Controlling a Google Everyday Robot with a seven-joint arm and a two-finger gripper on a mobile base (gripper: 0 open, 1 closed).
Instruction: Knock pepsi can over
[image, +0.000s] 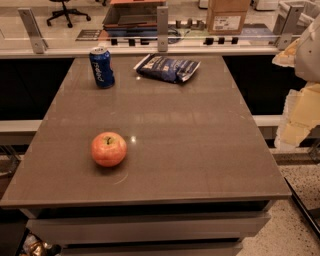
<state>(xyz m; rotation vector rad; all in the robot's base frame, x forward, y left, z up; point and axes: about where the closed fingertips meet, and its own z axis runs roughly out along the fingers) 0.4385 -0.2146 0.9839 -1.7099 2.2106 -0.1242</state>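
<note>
The pepsi can (101, 67) is blue with white lettering and a silver top. It stands upright at the far left of the grey table (190, 150). My gripper (300, 100) shows as white and cream-coloured parts at the right edge of the view. It is off the table's right side and far from the can, touching nothing.
A dark blue crinkled snack bag (168, 67) lies at the far middle of the table, right of the can. A red-orange apple (108, 149) sits near the front left. A glass partition with metal posts (162, 22) runs behind the table's far edge.
</note>
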